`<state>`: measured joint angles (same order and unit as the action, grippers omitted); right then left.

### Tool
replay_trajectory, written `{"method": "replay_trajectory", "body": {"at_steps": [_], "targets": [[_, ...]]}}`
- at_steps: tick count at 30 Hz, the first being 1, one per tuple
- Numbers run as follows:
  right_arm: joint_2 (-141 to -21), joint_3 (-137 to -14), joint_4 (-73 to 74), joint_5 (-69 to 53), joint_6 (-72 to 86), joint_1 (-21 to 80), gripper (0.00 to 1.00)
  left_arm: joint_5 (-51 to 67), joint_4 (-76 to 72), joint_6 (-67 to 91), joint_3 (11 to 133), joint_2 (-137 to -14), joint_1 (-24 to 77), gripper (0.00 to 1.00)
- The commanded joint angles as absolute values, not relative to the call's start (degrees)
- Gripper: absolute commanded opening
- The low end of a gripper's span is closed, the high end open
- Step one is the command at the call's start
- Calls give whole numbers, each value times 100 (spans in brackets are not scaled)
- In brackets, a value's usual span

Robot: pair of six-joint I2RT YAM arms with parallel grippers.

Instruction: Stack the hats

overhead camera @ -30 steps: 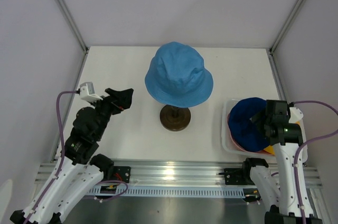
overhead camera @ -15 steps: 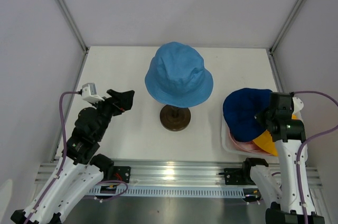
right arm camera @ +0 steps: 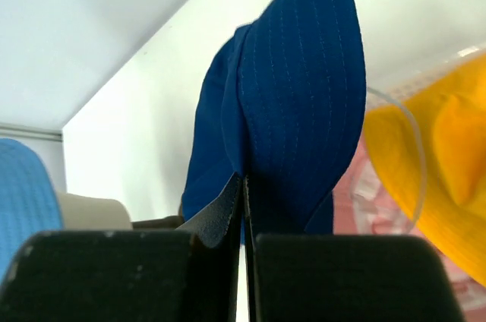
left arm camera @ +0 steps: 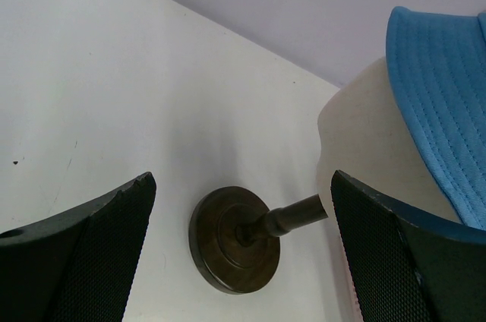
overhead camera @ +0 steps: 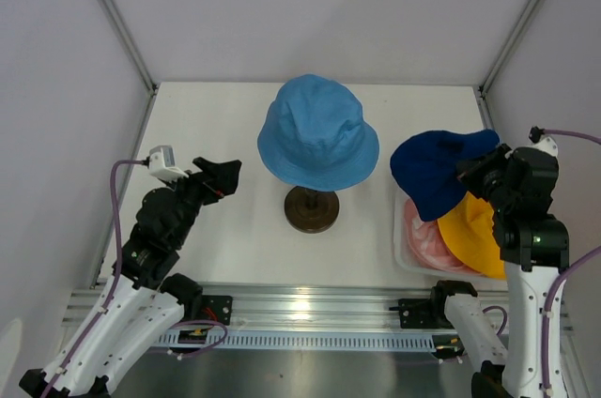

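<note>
right gripper (overhead camera: 468,176) pressed shut on the brim of navy hat (overhead camera: 432,168), held over white basket (overhead camera: 398,229). fabric looks soft, light and droopy; brim edge is the best hold. light blue hat (overhead camera: 316,130) sits on mannequin head (left arm camera: 357,140). left gripper (overhead camera: 218,176) spread, holding nothing. white surface (overhead camera: 207,126), pale walls (overhead camera: 329,4).

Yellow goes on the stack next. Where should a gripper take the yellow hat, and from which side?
The yellow hat lies flat in the white basket, brim exposed: probably pinch the brim edge from above; basket walls block a sideways approach.
</note>
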<state>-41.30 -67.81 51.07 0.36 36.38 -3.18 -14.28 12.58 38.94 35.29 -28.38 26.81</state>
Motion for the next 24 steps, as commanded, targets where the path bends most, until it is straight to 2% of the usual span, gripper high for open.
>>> {"method": "replay_trajectory", "body": {"at_steps": [1,10,14,18,22,24], "targets": [[-4289,-7320,4080,-343,3604,-325,0,-1318,1116,3806,3691,-2874,2610,100],[-4992,-8032,2980,-555,3656,-325,0,-1275,1125,3797,3867,-2892,2610,100],[-5396,-8902,2630,-281,3744,-325,0,-1152,1073,3814,3937,-2944,2610,100],[-5835,-9307,1435,-1113,4130,-316,0,-1125,1037,3814,3973,-3058,2619,99],[-6906,-10507,740,-2318,5025,-238,0,-1125,1055,3841,4034,-3138,2610,100],[-7609,-10958,510,-2548,5361,329,0,-1116,1037,3867,4043,-3155,2610,99]]}}
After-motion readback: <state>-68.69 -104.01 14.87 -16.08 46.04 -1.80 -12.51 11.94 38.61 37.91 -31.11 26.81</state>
